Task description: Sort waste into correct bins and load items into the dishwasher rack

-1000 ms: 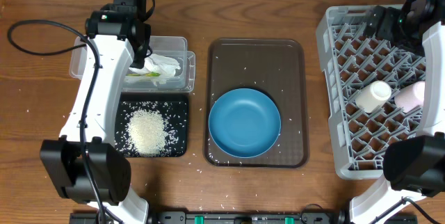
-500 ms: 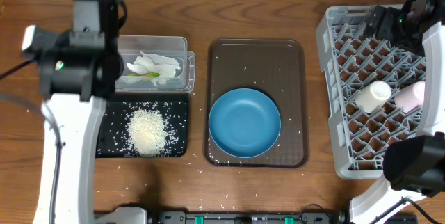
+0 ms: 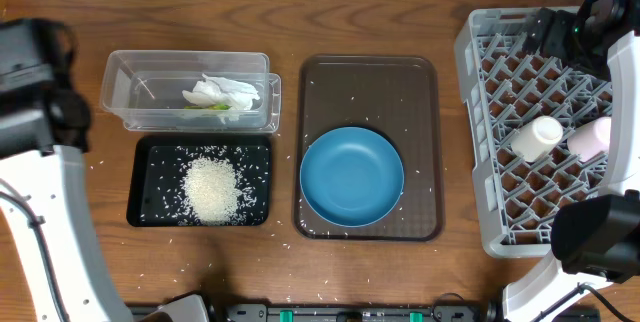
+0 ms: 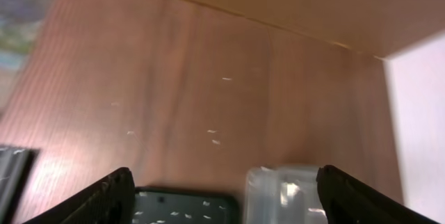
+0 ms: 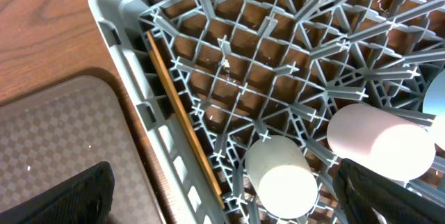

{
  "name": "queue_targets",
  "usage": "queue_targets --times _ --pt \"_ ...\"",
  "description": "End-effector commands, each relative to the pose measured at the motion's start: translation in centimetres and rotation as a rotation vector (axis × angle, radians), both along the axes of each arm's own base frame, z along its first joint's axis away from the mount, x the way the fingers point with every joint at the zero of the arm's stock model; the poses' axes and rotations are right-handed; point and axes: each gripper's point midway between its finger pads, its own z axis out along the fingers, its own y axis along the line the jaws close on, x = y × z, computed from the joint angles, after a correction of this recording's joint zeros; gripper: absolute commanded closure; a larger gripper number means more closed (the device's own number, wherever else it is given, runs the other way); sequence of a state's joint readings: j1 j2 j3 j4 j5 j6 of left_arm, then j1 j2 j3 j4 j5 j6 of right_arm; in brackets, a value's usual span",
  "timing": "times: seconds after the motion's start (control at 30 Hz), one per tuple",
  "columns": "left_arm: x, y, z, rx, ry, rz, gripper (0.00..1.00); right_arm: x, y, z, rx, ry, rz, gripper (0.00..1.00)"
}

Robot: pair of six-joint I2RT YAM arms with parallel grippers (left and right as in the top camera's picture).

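The rack (image 3: 472,57) at right holds the white cup (image 3: 536,136), pink cup (image 3: 590,138) and chopsticks (image 5: 182,120); the bowl (image 3: 351,176) sits on the brown tray (image 3: 370,87). The tissue (image 3: 222,92) lies in the tub (image 3: 122,90), the rice (image 3: 211,189) on the black tray (image 3: 150,177). The left gripper (image 4: 222,196) and right gripper (image 5: 222,196) both gape wide and hold nothing.

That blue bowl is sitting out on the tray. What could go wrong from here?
The blue bowl is wide and smooth; gripped by its rim, it might slip. The white cup and pink cup lie in the rack, so loading the bowl could knock them. Stray rice grains on the brown tray may get missed.
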State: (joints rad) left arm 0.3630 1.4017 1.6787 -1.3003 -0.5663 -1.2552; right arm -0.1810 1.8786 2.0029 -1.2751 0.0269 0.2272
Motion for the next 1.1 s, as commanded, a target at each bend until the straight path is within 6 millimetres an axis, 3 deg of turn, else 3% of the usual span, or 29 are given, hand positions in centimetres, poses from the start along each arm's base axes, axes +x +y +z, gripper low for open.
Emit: queue_targets --times 0.0,0.2,0.43,0.53,0.73,0.87,0.97,1.07 --pt "-1.3 0.5 -1.4 -0.103 0.009 0.038 0.12 0.0 -0.2 -0.1 -0.004 0.003 -0.016 0.01" --pt "-2.8 1.8 -1.6 -0.118 0.013 0.102 0.11 0.0 -0.2 -0.1 -0.004 0.003 -0.016 0.01" --pt "-2.8 1.8 -1.6 -0.118 0.013 0.103 0.11 0.0 -0.2 -0.1 -0.004 0.003 -0.016 0.01" --pt "-2.8 1.8 -1.6 -0.118 0.013 0.103 0.11 0.5 0.7 0.0 0.052 -0.019 -0.01 0.01" --pt "-2.8 1.8 -1.6 -0.118 0.013 0.103 0.1 -0.1 7.2 0.7 0.465 -0.005 0.005 0.01" --pt "-2.8 1.8 -1.6 -0.118 0.013 0.103 0.1 -1.0 12.6 3.2 0.764 -0.004 0.155 0.01" --pt "-2.8 1.8 -1.6 -0.118 0.013 0.103 0.1 -1.4 17.2 5.4 0.841 -0.081 0.439 0.01" --pt "-2.8 1.8 -1.6 -0.118 0.013 0.103 0.1 -2.6 20.9 4.7 0.774 -0.057 0.603 0.01"
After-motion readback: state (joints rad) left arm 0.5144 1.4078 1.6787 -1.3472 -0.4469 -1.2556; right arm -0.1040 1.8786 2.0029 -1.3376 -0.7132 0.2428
